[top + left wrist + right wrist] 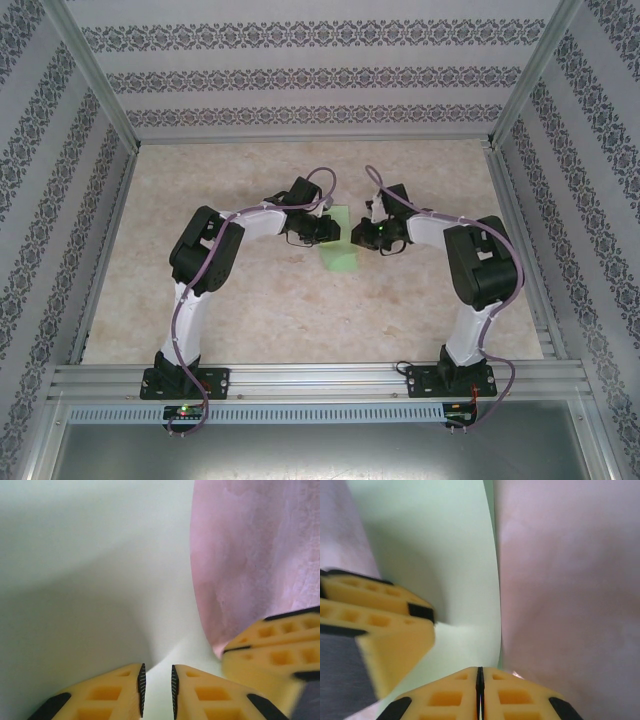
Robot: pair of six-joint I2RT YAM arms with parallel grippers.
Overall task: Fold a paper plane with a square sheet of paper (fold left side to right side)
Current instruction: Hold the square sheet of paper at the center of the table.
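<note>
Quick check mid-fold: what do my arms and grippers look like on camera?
The left arm and right arm have black joints, white links and looping purple cables. The left gripper and right gripper have yellow cut-out fingers, black pads.

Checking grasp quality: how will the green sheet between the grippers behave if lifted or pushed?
Probably floppy: the square sheet of paper bows into a soft curve in the left wrist view. Likely very light, being so thin, so a push may buckle it or skid it over the smooth table. Its thin edge looks easy to crease.
</note>
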